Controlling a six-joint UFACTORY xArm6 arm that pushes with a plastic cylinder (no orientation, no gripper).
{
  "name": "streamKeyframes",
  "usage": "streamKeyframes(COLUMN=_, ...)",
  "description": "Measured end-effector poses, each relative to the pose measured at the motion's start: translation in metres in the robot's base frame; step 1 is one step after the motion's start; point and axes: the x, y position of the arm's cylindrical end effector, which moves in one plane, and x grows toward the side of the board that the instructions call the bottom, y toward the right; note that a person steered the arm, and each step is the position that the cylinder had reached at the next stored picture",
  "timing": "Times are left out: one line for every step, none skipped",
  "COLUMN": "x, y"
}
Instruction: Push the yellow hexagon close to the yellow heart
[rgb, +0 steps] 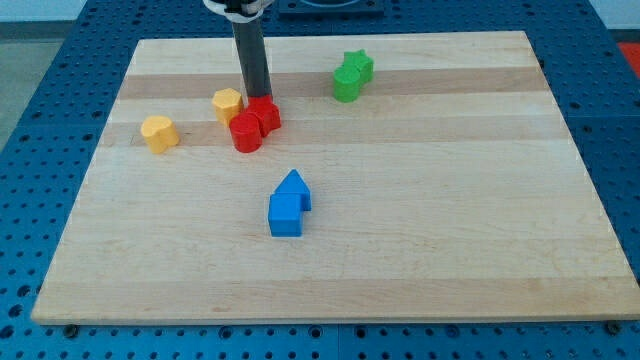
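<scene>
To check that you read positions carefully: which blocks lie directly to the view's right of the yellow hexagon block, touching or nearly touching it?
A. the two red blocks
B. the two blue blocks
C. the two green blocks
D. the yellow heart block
A: the two red blocks sit right beside the yellow hexagon block, on its right in the view.

Lighting: bright, even, overhead. Shadows: short and soft beneath blocks on the tabletop (400, 250). Glare: faint pale sheen along the view's top. Focus: sharp throughout. Edge distortion: none evident.
</scene>
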Motion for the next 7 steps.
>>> streamKeyframes(x=-0.003, y=-0.004)
streamKeyframes(x=-0.004, y=-0.019)
streamKeyframes(x=0.001, y=-0.045)
streamKeyframes(x=0.003, y=-0.07)
streamKeyframes(x=0.006, y=-0.087)
streamKeyframes(x=0.006, y=-0.088)
streamKeyframes(x=-0.002, y=-0.082)
